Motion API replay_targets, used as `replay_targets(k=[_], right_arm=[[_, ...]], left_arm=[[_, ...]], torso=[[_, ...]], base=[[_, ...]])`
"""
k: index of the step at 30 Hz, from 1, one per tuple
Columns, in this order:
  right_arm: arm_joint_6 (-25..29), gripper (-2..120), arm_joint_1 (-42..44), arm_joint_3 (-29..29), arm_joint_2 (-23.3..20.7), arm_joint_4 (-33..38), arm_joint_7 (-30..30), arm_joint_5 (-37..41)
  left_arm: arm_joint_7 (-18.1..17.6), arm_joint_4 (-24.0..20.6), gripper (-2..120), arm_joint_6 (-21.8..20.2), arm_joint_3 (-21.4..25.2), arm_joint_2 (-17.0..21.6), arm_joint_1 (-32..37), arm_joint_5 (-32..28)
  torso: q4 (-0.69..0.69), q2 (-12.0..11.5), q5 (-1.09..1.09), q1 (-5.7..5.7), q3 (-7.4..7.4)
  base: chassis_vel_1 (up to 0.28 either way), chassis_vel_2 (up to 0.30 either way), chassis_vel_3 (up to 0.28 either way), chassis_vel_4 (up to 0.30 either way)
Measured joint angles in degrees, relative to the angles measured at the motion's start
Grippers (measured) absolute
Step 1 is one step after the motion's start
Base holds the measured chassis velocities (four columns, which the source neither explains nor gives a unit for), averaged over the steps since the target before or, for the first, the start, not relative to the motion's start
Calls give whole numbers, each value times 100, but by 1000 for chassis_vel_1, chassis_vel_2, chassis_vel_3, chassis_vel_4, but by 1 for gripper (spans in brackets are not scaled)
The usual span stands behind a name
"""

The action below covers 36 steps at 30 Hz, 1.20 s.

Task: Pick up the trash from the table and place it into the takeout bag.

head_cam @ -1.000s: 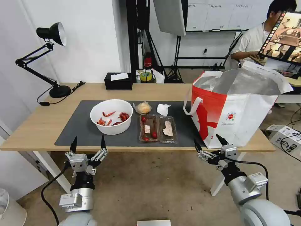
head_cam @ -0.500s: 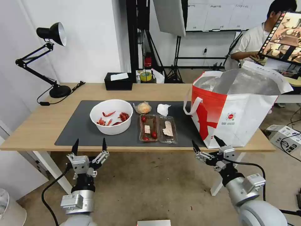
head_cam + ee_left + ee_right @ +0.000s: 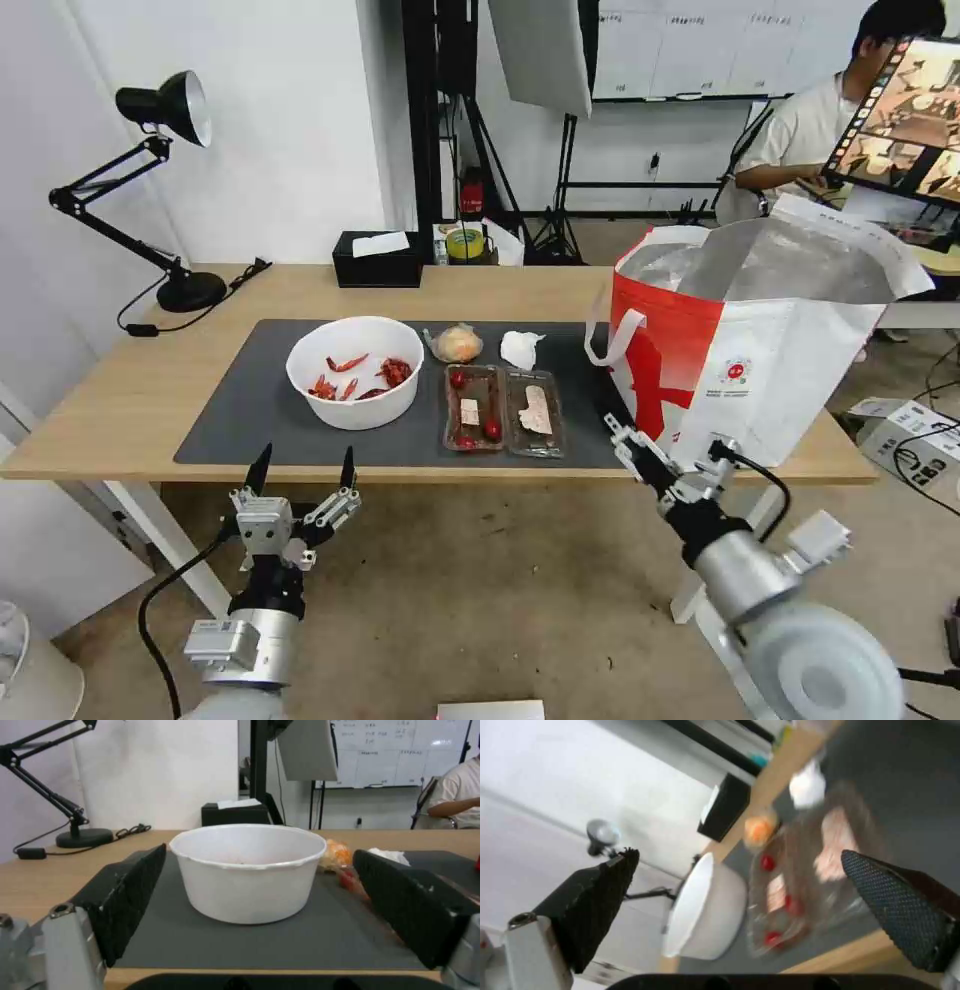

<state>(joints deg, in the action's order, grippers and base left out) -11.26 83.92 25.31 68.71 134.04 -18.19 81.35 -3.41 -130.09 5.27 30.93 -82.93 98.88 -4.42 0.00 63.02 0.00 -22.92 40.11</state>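
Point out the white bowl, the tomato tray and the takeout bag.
white bowl (image 3: 355, 372): head view, near outer wall.
tomato tray (image 3: 503, 410): head view, centre hinge between the halves.
takeout bag (image 3: 780, 375): head view, white front panel.

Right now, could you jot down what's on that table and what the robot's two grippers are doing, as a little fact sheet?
white bowl: on the grey mat, red scraps inside
clear tray: open, beside the bowl, cherry tomatoes inside
small bag of orange food: behind the tray
crumpled tissue: beside that bag
takeout bag: upright, open, at the table's right end
left gripper: open, before the table's front edge, facing the bowl
right gripper: open, rolled sideways, at the front edge near the tray
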Motion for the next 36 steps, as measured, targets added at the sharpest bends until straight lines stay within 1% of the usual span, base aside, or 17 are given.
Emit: replay_targets(k=[1, 4, 5, 6, 8, 13, 15, 24, 36], right_arm=[[0, 100, 0, 0, 0, 0, 0, 0], [253, 100, -293, -376, 235, -105, -711, 944], [345, 100, -404, -560, 325, -230, -863, 1091], [345, 100, -404, -560, 325, -230, -863, 1091], [432, 100, -526, -777, 447, -484, -924, 1184], [525, 100, -642, -940, 558, -708, -919, 1231], [600, 100, -778, -994, 671, -843, -974, 1246], [646, 100, -1018, -965, 1037, -1311, -1091, 1315], [615, 100, -1177, -985, 1148, -1566, -1104, 1337]], left_arm=[[0, 0, 100, 0, 0, 0, 0, 0], [56, 47, 100, 3, 60, 32, -16, -69], [71, 67, 100, 5, 91, 39, -16, -73], [71, 67, 100, 5, 91, 39, -16, -73], [72, 115, 100, 6, 125, 46, -5, -73], [73, 182, 100, 14, 148, 43, 33, -48], [73, 228, 100, 28, 170, 35, 74, -23], [58, 266, 100, 43, 248, 94, 95, -23], [53, 268, 100, 42, 240, 46, 70, -11]], torso=[[0, 0, 0, 0, 0], [0, 1, -2, 1, 0], [0, 0, -1, 0, 0], [0, 0, -1, 0, 0], [0, 0, -1, 0, 0], [0, 0, -1, 0, 0], [0, 0, -2, 0, 0], [-1, 0, -1, 0, 0], [-1, 0, -1, 0, 0]], base=[[0, 0, 0, 0], [0, 0, 0, 0], [0, 0, 0, 0], [0, 0, 0, 0], [0, 0, 0, 0], [0, 0, 0, 0], [0, 0, 0, 0], [0, 0, 0, 0], [0, 0, 0, 0]])
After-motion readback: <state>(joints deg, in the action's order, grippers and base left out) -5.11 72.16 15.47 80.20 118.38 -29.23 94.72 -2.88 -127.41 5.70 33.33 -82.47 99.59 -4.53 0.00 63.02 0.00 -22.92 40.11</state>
